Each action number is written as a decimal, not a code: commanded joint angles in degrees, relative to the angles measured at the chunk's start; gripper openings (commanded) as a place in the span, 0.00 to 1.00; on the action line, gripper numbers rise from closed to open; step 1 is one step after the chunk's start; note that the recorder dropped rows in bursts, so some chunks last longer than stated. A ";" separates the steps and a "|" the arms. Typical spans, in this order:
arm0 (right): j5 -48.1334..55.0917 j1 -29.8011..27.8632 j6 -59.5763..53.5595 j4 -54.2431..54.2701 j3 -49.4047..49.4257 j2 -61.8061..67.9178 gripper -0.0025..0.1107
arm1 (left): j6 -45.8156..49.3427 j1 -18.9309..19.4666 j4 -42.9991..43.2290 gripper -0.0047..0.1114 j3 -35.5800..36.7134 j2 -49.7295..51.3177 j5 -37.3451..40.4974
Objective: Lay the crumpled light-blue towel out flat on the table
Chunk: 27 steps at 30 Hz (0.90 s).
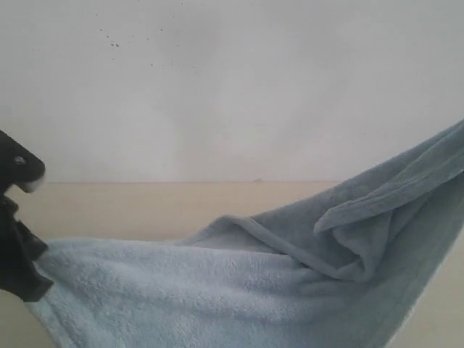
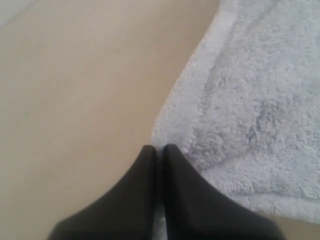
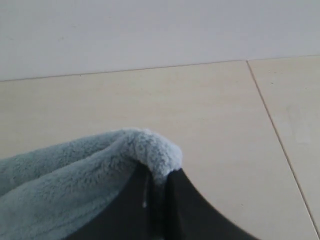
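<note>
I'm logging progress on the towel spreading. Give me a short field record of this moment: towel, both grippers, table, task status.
towel: light blue, not flat; one end low by the left gripper, the other raised toward the right, with folds between
left gripper: shut at the towel's corner; whether it pinches cloth is unclear
right gripper: shut on a raised fold of the towel
table: pale beige, bare behind the towel
status: not yet spread flat

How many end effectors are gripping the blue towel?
2. The left end effector pinches the towel at its low edge; the right end effector holds a raised corner.
</note>
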 commanded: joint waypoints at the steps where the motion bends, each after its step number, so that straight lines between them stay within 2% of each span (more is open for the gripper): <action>1: 4.34 -2.29 0.92 -0.16 -0.29 -4.75 0.02 | -4.88 0.18 5.36 0.07 0.11 -9.98 6.37; 8: 15.91 -2.22 -3.47 3.04 1.09 -6.25 0.02 | -4.88 0.18 5.97 0.07 0.11 -22.20 9.69; 11: 16.93 -2.22 -8.33 7.60 5.34 -6.25 0.03 | -4.88 0.18 5.84 0.07 0.11 -25.04 10.89; 12: 16.19 -2.22 -10.10 9.34 7.40 -6.25 0.06 | -4.88 0.18 5.60 0.07 0.11 -25.45 11.88; 14: 14.15 -2.22 -13.49 12.58 11.60 -6.25 0.21 | -3.86 0.18 4.16 0.07 0.11 -25.44 13.50; 15: 13.16 -2.22 -15.01 13.95 13.16 -6.25 0.33 | -3.86 0.06 3.32 0.07 0.11 -25.44 13.66; 16: 11.71 -2.22 -18.64 16.68 16.37 -6.25 0.61 | -3.19 -0.03 1.62 0.07 0.11 -25.32 13.23; 18: 10.39 -2.08 -18.81 17.93 17.69 -6.25 0.76 | -2.29 -0.03 1.23 0.07 0.11 -25.15 12.81; 19: 10.13 -2.08 -18.83 18.15 17.69 -6.25 0.75 | -2.29 -0.03 1.23 0.07 0.11 -25.15 12.72; 20: 9.78 -2.08 -19.07 19.77 17.48 -6.61 0.68 | -2.29 -0.03 1.23 0.07 0.11 -24.89 12.69; 21: 9.78 -1.95 -21.91 22.62 17.48 -7.12 0.62 | -2.29 -0.03 1.23 0.07 0.11 -24.79 12.64; 22: 11.54 0.09 -29.67 28.97 17.48 -7.54 0.54 | -2.29 -0.03 1.23 0.07 0.11 -24.79 12.54; 24: 12.54 7.65 -37.54 33.25 17.48 -7.54 0.52 | -2.29 -0.03 1.23 0.07 0.11 -24.79 12.41; 27: 4.67 22.19 -37.96 21.36 17.48 -5.94 0.54 | -2.29 -0.03 0.98 0.07 0.11 -24.79 12.38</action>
